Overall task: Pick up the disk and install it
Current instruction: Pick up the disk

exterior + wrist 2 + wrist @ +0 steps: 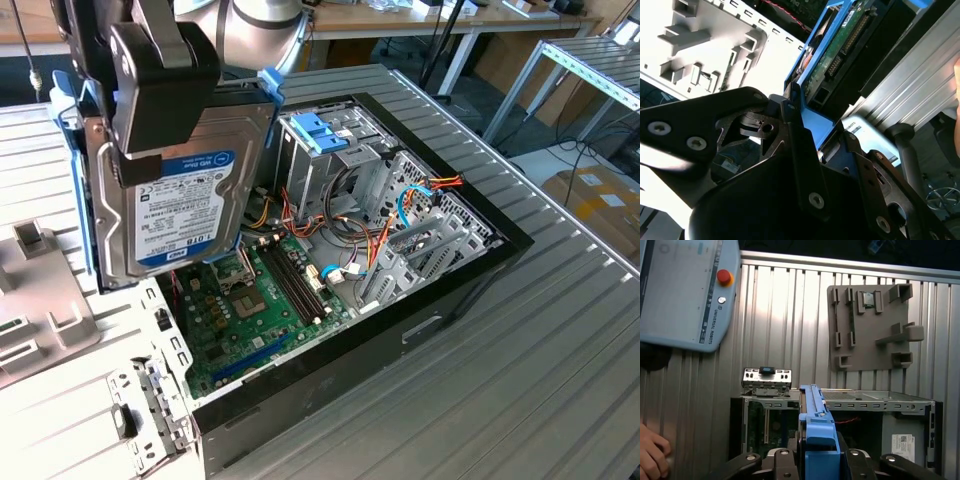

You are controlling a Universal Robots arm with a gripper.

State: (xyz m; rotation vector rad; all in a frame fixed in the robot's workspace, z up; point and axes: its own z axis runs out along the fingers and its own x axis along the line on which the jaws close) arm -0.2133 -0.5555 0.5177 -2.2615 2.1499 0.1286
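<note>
The gripper (160, 110) is clenched on the disk (185, 205), pinching its flat faces near the upper end. The drive hangs upright, label showing, light-blue rails down its sides, clear above the open computer case (440, 300) at the motherboard (240, 320) end. The case lies mid-bench on the slatted aluminium bench (560, 380), with its drive cage (335, 170) carrying a blue bracket (322, 130). A grey fixture plate (865, 340) lies beside the case, and a person's hand (652, 455) rests near the teach pendant (680, 290).
</note>
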